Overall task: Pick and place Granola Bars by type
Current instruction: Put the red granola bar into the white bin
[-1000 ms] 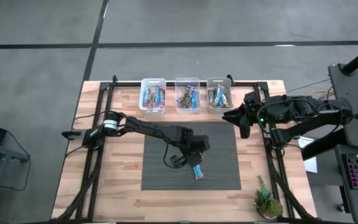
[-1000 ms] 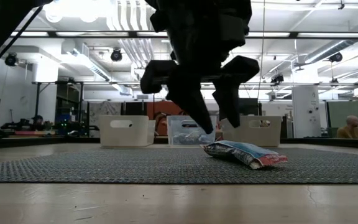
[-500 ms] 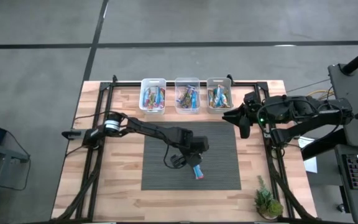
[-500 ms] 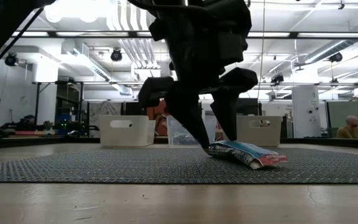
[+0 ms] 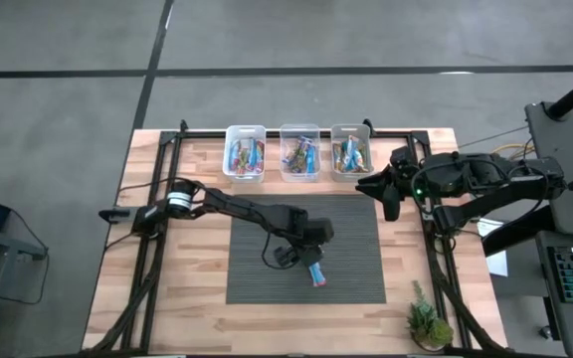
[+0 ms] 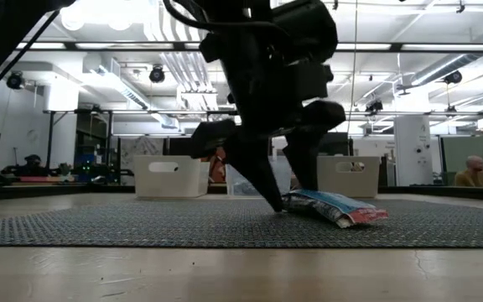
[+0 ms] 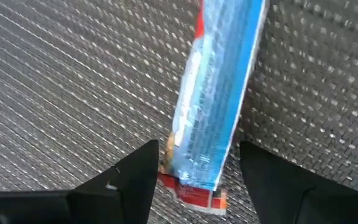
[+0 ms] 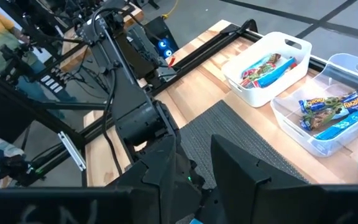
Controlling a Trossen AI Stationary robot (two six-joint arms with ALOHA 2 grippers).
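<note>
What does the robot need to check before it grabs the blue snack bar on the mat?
1. Left gripper open: ok.
2. Fingers on both sides of the granola bar: ok, they straddle its near end.
3. Fingers down at the mat: ok, tips reach it in the low view.
4. Bar lying alone: ok.
5. Bins at the table's back edge reachable: cannot tell.
6. Right gripper out of the way: ok, at the mat's corner.

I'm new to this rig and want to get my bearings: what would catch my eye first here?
The left gripper, fingers open, straddling one end of a lone blue foil-wrapped granola bar with red print, lying on the dark ribbed mat at the table's middle. Next, three small plastic bins holding sorted bars along the far edge, with the right gripper waiting beside them.
</note>
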